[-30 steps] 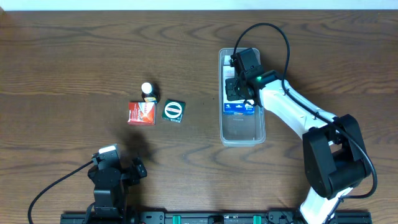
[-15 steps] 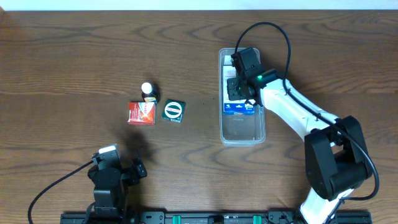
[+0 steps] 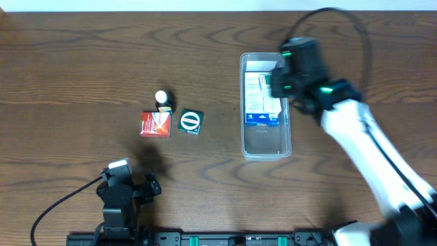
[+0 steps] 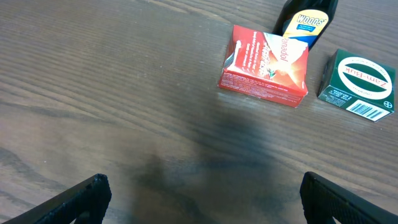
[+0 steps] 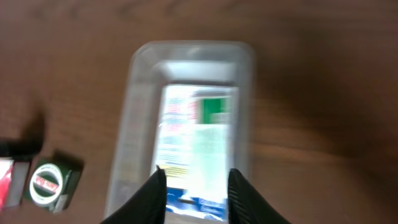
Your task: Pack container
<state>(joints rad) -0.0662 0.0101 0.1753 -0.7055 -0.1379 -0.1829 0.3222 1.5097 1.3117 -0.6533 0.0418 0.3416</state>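
container (image 3: 266, 142) right of centre, 1 carton (image 3: 262, 102) flat inside. right gripper (image 5: 196, 190) above it, fingers parted, empty. left gripper (image 4: 205, 198) at near edge, wide open, empty. red box (image 3: 156, 124), green box (image 3: 190, 121), bottle (image 3: 162, 100) well left, not yet packed.

- "Woods" there, on the yellow label of the dark bottle (image 4: 306, 22).
- "Panadol" in white across the red cardboard box (image 4: 264, 65).
- "Zam-Buk" in the oval on the green square cardboard box (image 4: 359, 84), barcode on its side.
- White-and-blue box (image 3: 262, 102) inside the clear plastic container (image 3: 265, 147): print too blurred to read.
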